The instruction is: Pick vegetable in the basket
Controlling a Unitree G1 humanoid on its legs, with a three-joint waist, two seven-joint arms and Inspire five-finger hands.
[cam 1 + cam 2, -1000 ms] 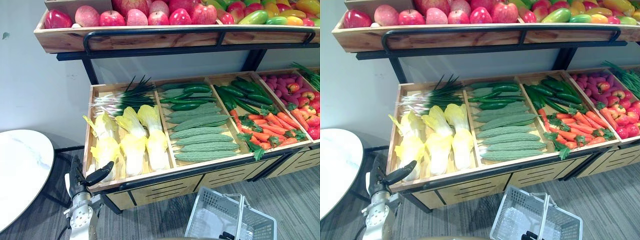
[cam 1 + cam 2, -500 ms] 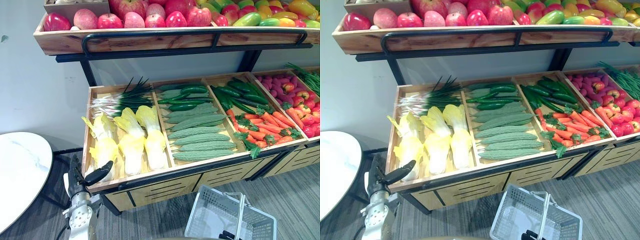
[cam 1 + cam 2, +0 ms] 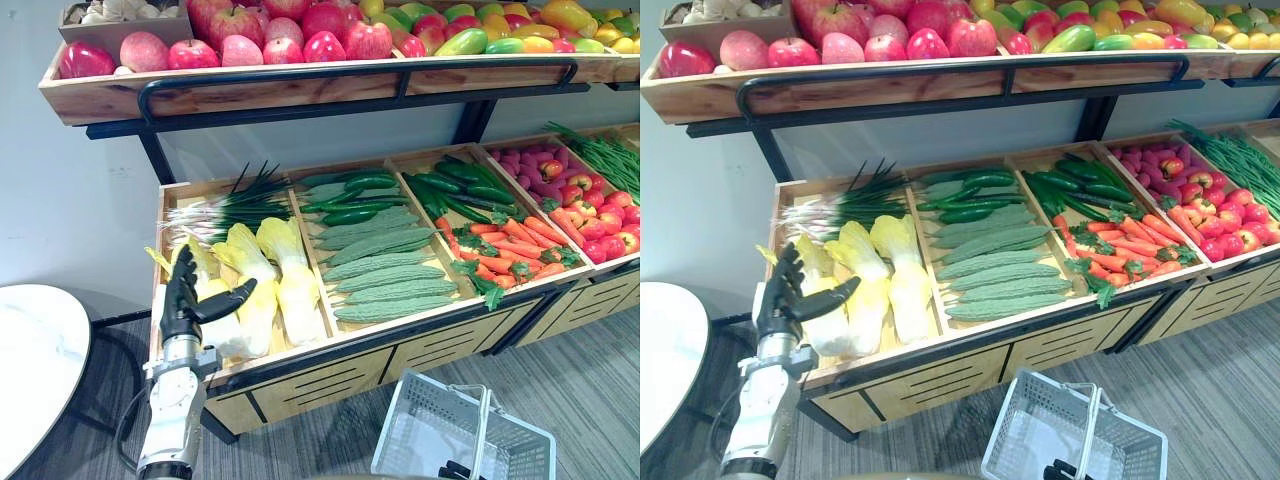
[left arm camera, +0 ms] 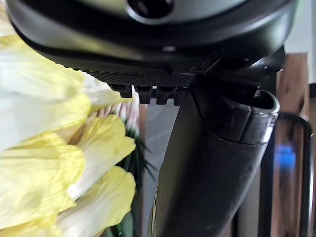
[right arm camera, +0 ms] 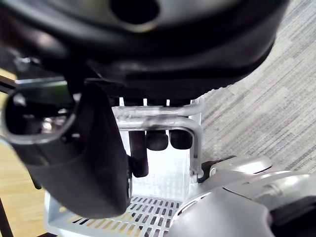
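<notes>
Seen from the head, the left hand [image 3: 183, 303] is spread, thumb out, with the yellow cabbages [image 3: 296, 280] just beyond its fingers. The right wrist view shows the right hand [image 5: 94, 168] curled round the handle [image 5: 163, 122] of the basket [image 5: 148, 217].

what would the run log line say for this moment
stage: reach | left hand: open, over napa cabbages | right hand: shut on basket handle | basket: no vegetable visible inside
</notes>
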